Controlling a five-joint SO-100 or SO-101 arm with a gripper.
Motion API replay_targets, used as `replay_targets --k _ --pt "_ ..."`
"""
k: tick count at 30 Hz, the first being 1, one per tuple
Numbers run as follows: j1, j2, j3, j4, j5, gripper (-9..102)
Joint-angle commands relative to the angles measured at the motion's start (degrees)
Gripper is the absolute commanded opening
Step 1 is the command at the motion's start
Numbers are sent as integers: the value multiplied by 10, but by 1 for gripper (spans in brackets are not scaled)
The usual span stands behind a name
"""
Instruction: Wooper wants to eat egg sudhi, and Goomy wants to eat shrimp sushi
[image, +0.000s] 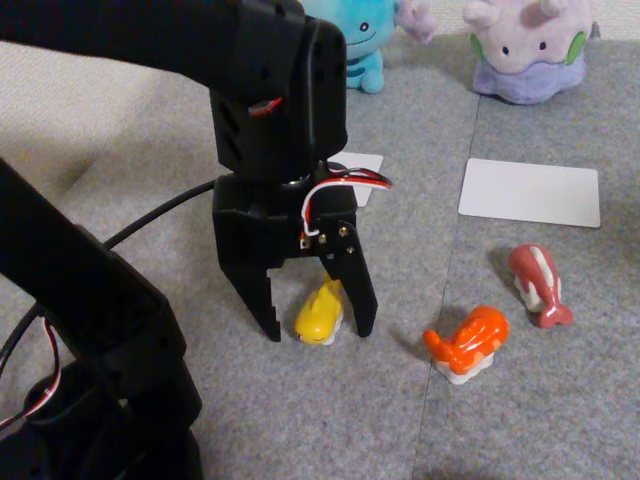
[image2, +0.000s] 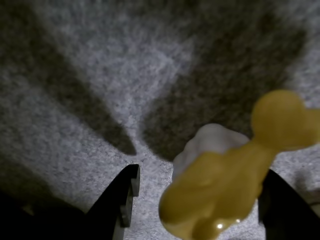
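1. Clearly, you were on the egg step: your hand (image: 320, 330) stood low over the grey surface (image: 520, 400), its fingers apart and straddling the egg sudhi (image: 320, 315), not yet clamped on it.
2. In the wrist view the egg sudhi (image2: 235, 185) lay between the two fingers, nearer the right one, tail pointing away.
3. Wooper (image: 362, 45) sat at the far edge, with a white card (image: 362, 172) in front of it, partly hidden by your arm.
4. Goomy (image: 528, 50) sat to its right, behind another white card (image: 530, 192); the shrimp sushi (image: 468, 343) waited untouched, beside a red-pink toy (image: 540, 285).
5. Next, I judge, you needed to close on the egg, lift, and carry it toward Wooper.
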Motion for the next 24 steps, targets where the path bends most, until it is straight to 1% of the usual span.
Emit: replay_targets --k 1,12,18,22,24 --pt "-1 -5 -3 -14 3 23" --pt "-2 -5 -4 -38 10 7" --pt "-3 -3 -6 -38 14 6" --pt "-10 37 -29 -22 47 6" --pt "-27 69 -54 2 76 6"
